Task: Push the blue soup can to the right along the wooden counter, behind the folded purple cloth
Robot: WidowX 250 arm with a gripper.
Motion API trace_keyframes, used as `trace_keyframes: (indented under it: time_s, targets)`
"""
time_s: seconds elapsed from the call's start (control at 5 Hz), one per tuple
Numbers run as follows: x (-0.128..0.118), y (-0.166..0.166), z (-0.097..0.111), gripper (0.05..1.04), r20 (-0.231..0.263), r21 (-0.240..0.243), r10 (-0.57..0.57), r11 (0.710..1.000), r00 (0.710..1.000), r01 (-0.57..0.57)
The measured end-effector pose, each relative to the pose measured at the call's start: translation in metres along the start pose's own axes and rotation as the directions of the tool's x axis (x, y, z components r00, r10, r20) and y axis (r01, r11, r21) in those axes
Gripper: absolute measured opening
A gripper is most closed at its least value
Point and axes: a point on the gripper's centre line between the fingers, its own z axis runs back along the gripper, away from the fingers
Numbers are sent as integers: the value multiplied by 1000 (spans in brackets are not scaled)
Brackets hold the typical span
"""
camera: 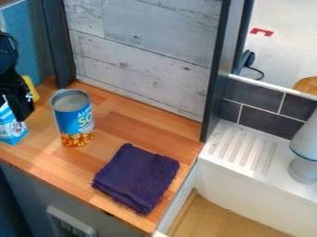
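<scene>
Far left: black gripper (23, 110) at the left edge, upper part of the view, above the wooden counter (117, 125); can't tell how far open it is or whether it has hold of anything. Blue-and-white carton (12, 131) right below it, on the counter, cut off by the edge, top partly hidden by the gripper; touching or not, can't tell. Yellow object (31, 88) just behind the gripper, mostly hidden; blue panel (28, 41) behind that. Next, can (73, 118) upright on the counter, blue label with orange food pictured at the bottom, grey top, just right of the carton, apart from it. Pale wood-plank panel (142, 65) stands behind, between dark posts. Dark purple cloth (137, 177), folded into a rough square, lies flat near the counter's right end, in front and right of the can, apart from it. Then white ridged ledge (248, 150), dark tiles (254, 99) behind it. Far right, pale rounded object (304, 150) with a blue line around it, on the ledge, cut off by the edge.
</scene>
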Motion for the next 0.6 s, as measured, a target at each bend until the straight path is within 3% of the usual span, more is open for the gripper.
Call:
trace_keyframes:
  time_s: [0.6]
  targets:
    - [-9,25,-23,1001,-78,-70,-70,995,995,64]
